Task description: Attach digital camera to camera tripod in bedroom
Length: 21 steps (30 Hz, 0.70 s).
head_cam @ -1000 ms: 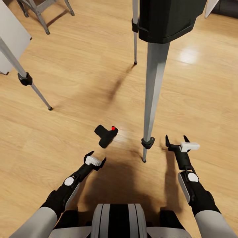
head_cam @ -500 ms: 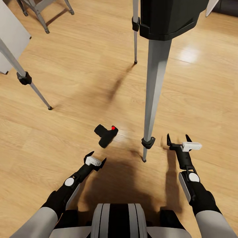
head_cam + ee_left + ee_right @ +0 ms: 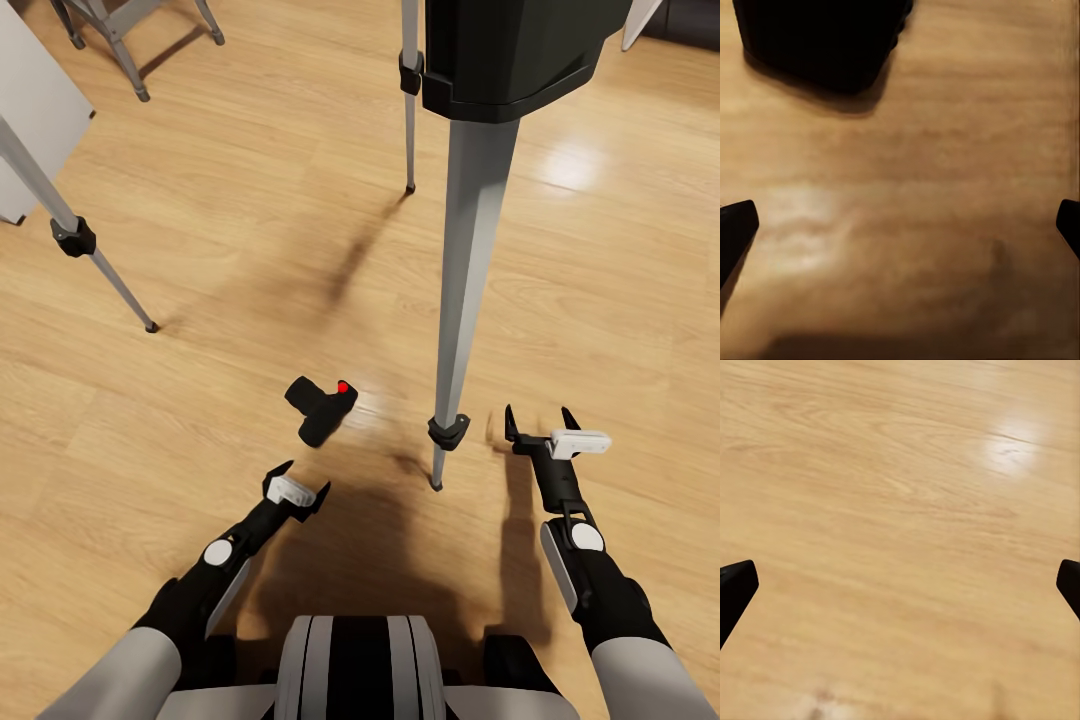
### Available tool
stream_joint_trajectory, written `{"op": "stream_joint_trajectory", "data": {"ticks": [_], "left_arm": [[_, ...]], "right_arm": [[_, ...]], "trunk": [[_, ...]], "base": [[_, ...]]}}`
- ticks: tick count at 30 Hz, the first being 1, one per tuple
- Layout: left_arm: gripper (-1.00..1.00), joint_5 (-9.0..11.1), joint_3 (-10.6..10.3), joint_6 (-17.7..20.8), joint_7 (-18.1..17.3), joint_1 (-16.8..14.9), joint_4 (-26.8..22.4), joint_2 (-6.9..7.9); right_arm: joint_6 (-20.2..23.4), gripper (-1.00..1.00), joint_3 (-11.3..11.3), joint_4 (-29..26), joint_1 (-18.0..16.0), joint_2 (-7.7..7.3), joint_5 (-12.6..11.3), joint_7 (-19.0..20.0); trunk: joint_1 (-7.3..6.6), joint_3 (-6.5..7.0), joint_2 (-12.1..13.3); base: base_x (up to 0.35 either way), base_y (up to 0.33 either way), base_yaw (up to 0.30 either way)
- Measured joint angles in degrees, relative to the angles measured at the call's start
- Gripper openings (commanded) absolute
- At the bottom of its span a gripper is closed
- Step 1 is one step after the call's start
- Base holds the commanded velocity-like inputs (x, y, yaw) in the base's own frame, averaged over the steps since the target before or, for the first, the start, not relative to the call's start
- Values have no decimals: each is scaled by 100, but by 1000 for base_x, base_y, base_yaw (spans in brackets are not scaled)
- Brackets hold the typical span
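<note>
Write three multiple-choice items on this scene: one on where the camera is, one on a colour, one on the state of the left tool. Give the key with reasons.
1. Where does the digital camera lie?
A. On the tripod head
B. On the wood floor, ahead of the left tool and left of the nearest tripod leg
C. Between the right tool's fingers

2. What colour is the round button on the camera?
A. Red
B. Green
C. White

3. What is the state of the left tool?
A. Shut on the camera
B. Shut and empty
C. Open and empty

Key:
1 B: the head view shows it on the floor, beside the camera tripod leg.
2 A: a red dot shows on its black body.
3 C: its fingers stand apart with bare floor between them in the left wrist view.
</note>
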Motion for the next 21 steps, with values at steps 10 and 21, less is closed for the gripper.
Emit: {"op": "stream_joint_trajectory", "data": {"ticks": [10, 21], "left_arm": [[100, -15, -37, -134, -14, -2, 104, -20], [100, -27, 15, -131, -29, -5, 119, -17]], "right_arm": [[-34, 100, 4, -4, 0, 0, 0, 5], [-435, 100, -13, -4, -1, -2, 0, 1]], "trunk": [[0, 0, 0], [1, 0, 0]], "base": [[0, 0, 0], [0, 0, 0]]}}
